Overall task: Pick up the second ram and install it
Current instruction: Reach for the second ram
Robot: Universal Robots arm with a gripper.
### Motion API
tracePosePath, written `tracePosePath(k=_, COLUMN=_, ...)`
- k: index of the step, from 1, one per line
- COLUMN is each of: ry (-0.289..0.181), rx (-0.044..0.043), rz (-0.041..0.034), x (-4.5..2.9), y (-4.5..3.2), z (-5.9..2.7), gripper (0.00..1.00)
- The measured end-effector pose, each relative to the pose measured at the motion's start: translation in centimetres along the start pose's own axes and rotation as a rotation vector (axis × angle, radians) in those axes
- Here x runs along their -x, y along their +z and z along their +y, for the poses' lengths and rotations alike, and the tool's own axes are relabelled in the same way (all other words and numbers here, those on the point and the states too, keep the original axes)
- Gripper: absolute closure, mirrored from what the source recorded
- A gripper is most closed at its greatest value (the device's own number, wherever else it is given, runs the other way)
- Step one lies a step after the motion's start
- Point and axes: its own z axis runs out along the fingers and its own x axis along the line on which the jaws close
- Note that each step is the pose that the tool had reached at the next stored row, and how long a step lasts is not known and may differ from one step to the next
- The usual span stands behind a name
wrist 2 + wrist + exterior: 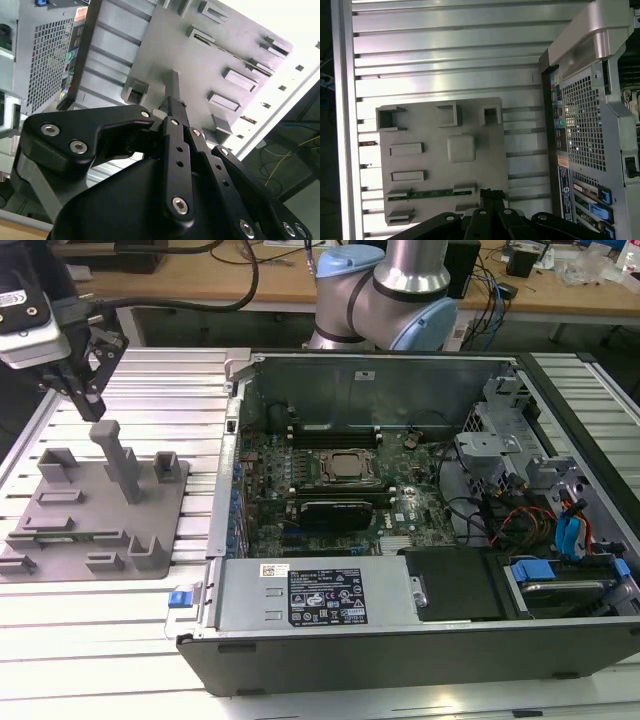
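The second ram (432, 192) is a thin green stick lying on edge between two holders of the grey fixture plate (430, 130). In the exterior view the ram (70, 537) sits near the front of that plate (60, 510), at the exterior view's left. My gripper (93, 405) hangs above the plate's far edge, behind a tall grey post (116, 455), well above and apart from the ram. Its black fingertips (485, 194) are together with nothing between them. In the second wrist view the gripper (172, 107) points down at the plate beside the post.
The open computer case (240, 420) fills the exterior view's right, holding the motherboard with its CPU socket (345, 465), long black slots (320, 430) and a black expansion card (340, 510). The arm's base (385, 300) stands behind the case. A ribbed aluminium table (445, 45) surrounds the plate.
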Motion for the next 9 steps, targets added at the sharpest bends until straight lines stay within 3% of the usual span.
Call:
tracePosePath(k=3, ry=0.000, rx=0.0000, rz=-0.0001, x=-0.95, y=0.43, z=-0.20, gripper=0.92)
tracePosePath(k=4, ry=0.000, rx=0.0000, rz=0.0000, x=-1.59, y=0.65, z=-0.32, gripper=0.92)
tracePosePath(k=9, ry=0.000, rx=0.0000, rz=0.0000, x=-2.75, y=1.23, z=-0.66, gripper=0.92)
